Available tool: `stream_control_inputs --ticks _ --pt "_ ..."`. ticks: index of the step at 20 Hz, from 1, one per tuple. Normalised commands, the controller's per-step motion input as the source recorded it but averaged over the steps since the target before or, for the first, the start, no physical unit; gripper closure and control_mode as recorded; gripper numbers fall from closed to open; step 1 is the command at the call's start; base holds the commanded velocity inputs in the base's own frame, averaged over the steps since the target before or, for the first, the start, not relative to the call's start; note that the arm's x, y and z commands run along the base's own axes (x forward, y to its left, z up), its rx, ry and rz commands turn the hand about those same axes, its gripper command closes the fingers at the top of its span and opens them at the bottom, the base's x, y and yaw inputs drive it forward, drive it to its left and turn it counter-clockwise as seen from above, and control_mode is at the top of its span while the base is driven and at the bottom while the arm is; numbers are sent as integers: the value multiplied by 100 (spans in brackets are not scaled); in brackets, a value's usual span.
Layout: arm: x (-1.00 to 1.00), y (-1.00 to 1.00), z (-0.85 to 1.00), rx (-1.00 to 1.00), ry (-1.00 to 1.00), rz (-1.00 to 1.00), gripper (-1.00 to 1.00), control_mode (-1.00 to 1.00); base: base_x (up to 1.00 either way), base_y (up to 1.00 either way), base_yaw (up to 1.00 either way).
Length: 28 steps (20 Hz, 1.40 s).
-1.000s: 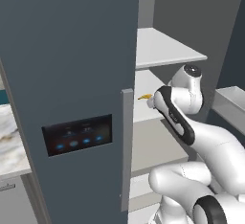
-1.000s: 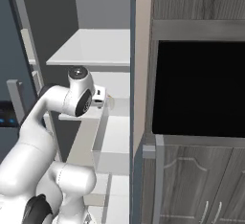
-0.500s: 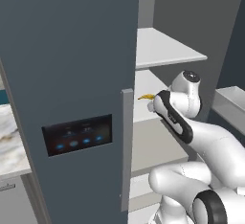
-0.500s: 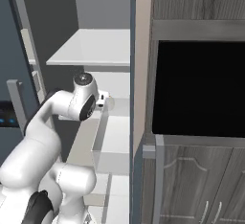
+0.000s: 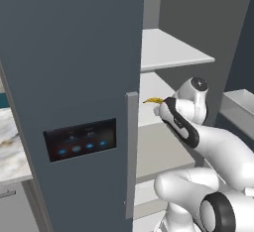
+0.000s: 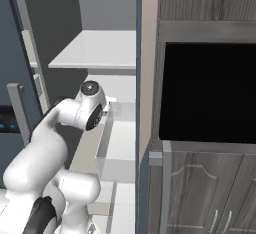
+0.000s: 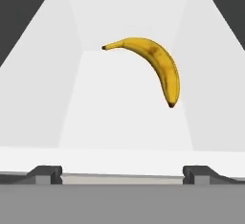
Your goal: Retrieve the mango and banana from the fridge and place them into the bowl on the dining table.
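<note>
One banana (image 7: pixel 150 65), seemingly mid-shelf, unobstructed.

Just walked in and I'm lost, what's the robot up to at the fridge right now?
The white arm is reaching into the open fridge toward the banana, which lies on a white inner shelf. The gripper is open and empty, its fingertips wide apart short of the fruit. Nothing has been picked up yet.

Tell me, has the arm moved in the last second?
Yes. In the left base view its wrist has dropped lower against the fridge shelves, toward the banana.
</note>
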Motion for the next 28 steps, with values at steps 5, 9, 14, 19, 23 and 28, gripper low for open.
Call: stream_control_inputs --ticks 5,9,14,19,23,28 --pt "33 -16 -1 0 0 0 -100 -100 0 0 0" --pt "26 -16 -7 0 0 0 -100 -100 0 0 0" --pt "35 -2 -20 0 0 0 -100 -100 0 0 0" --pt "37 0 -29 -1 0 0 -100 -100 0 0 0" --pt "26 -3 -20 0 0 0 -100 -100 0 0 0" --pt "25 -6 -13 0 0 0 -100 -100 0 0 0"
